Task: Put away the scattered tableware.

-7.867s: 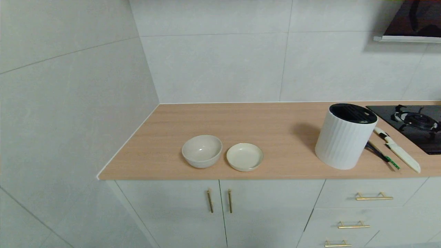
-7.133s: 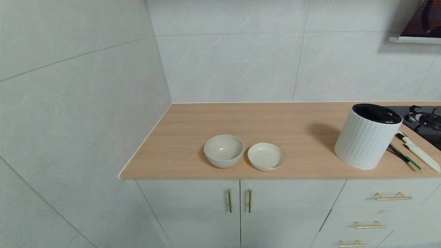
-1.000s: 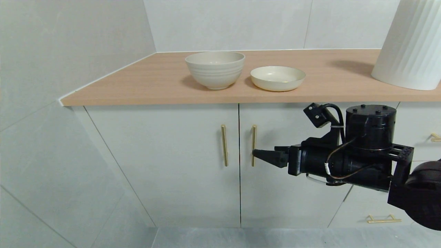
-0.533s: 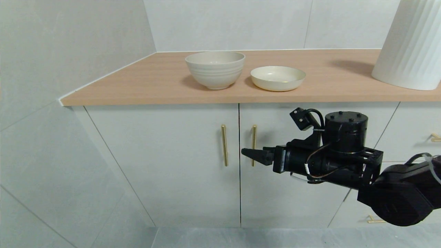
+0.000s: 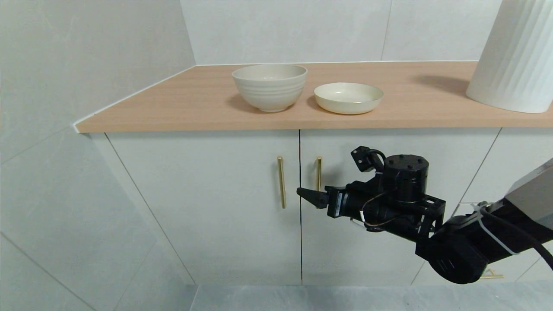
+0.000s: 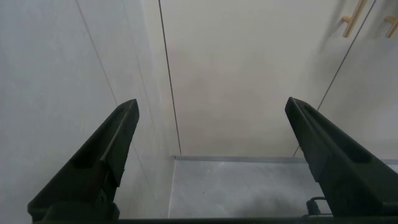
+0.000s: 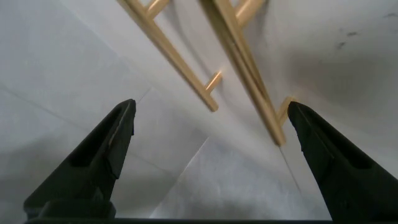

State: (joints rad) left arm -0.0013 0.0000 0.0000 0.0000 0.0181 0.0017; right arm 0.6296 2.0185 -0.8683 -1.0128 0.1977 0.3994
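Two grippers are in view, each with its fingers spread apart and nothing between them. In the head view the right gripper [image 5: 307, 195] lies level below the counter [image 5: 181, 113], its tip pointing toward nine o'clock. The tip sits over the dark seam between the left door [image 5: 203, 207] and the right door [image 5: 341, 255], both of them shut. It overlaps the lower part of the right handle [image 5: 319, 166]; whether it touches cannot be told. The left handle [image 5: 281, 181] stands just beside the tip at nine o'clock. In the right wrist view both gold handles run aslant across the gap between the fingers [image 7: 106, 155].

Bare door panel lies open at six o'clock of that gripper, down to the grey floor [image 5: 302, 298]. The counter's front edge runs overhead at twelve o'clock, well apart from it. The tiled side wall [image 5: 65, 151] closes in at nine o'clock, beyond the left door. The left gripper [image 6: 210, 106] faces a pale panel and the floor.

The bowl [image 5: 269, 86] stands upright on the counter near its front edge, at eleven o'clock of the right gripper. It is cream and deep, with raised rings round its outside. The dish [image 5: 348, 97] sits at the bowl's three o'clock, just beside it and apart; it is cream, shallow and upright. A white ribbed container [image 5: 516, 60] stands farther along at three o'clock.
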